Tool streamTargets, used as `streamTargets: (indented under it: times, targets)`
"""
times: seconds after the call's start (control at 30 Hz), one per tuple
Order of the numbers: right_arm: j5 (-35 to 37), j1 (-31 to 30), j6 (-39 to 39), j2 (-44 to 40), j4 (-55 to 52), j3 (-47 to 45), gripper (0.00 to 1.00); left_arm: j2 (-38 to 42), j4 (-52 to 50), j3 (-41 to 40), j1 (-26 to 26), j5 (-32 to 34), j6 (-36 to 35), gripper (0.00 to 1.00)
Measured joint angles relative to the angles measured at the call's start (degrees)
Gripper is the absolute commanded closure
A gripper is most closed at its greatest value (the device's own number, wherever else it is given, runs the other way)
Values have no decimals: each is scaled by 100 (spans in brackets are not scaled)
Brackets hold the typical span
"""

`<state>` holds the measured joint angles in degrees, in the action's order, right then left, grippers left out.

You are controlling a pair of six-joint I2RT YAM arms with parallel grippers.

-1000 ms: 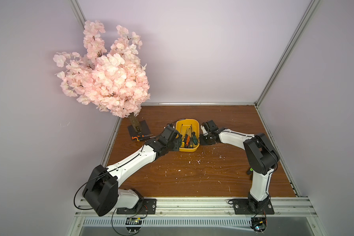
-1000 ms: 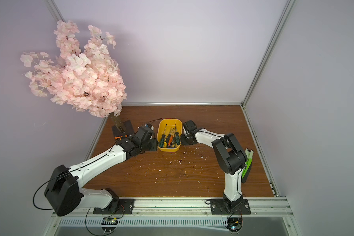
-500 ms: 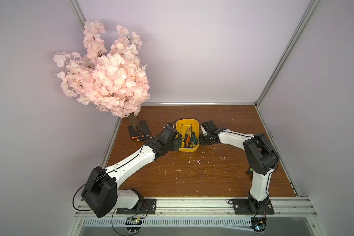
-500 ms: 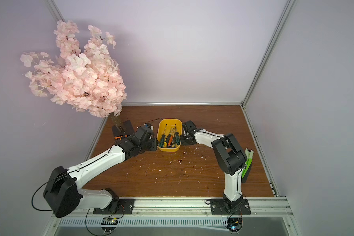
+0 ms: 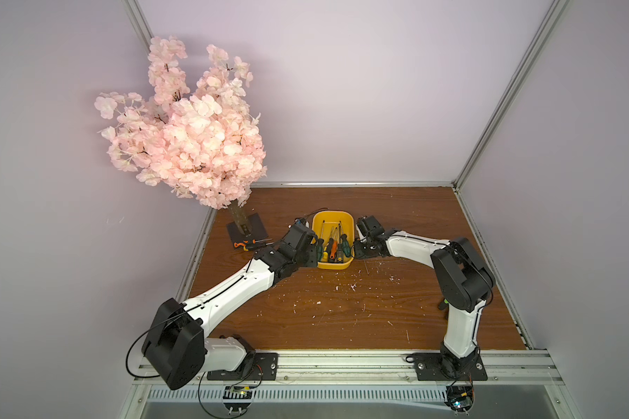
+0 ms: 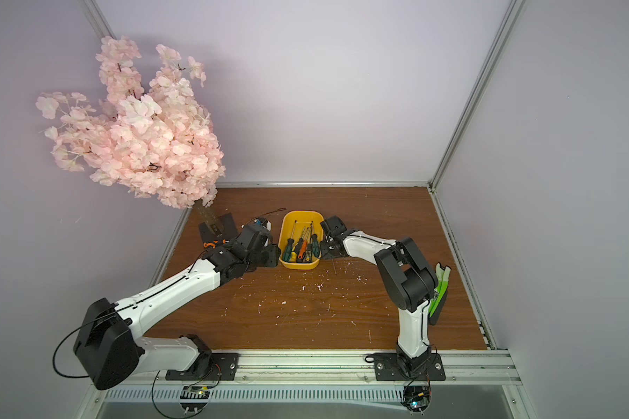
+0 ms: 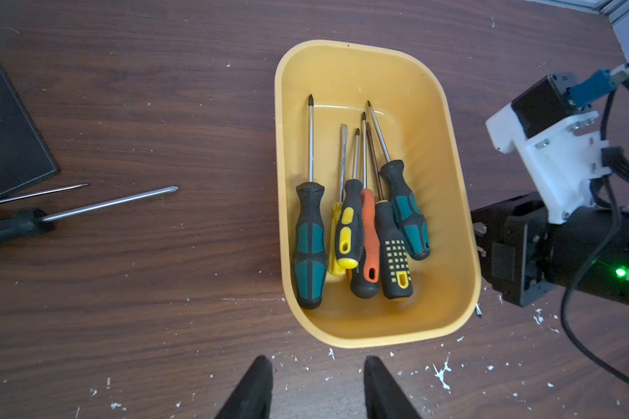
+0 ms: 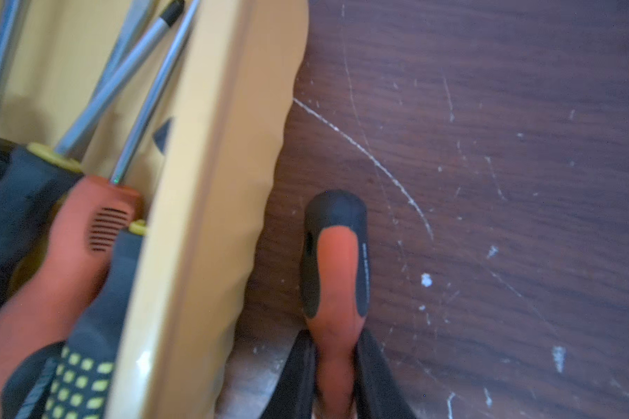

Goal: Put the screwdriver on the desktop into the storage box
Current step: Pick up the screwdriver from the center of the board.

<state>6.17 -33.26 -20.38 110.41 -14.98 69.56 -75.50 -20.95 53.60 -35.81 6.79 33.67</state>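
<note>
Right gripper (image 8: pixel 336 350) pinches orange-and-black-handled screwdriver (image 8: pixel 336 261) just beside small yellow plastic storage box (image 8: pixel 197 203), outside its wall. Left gripper (image 7: pixel 316 388) near box, jaws spread, empty.

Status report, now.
Left gripper open, empty. Right gripper shut on orange screwdriver, just outside box. Box wall between it and inside. Two more screwdrivers on desktop.

Left arm (image 5: pixel 233 290), right arm (image 5: pixel 414 248): white shells, black joints, black cables.
</note>
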Motion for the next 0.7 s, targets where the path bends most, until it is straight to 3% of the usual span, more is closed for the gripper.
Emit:
streamTargets:
  times: [0.1, 0.27, 0.7]
  targets:
    - [79, 2, 44, -59, -28, -48, 87, 0, 2, 2, 0, 0, -59, 49]
    - [260, 101, 271, -398, -433, -216, 88, 0, 4, 127, 22, -11, -271, 49]
    - [374, 219, 1270, -2212, -584, -68, 88, 7, 55, 1064, 396, -680, -1327, 43]
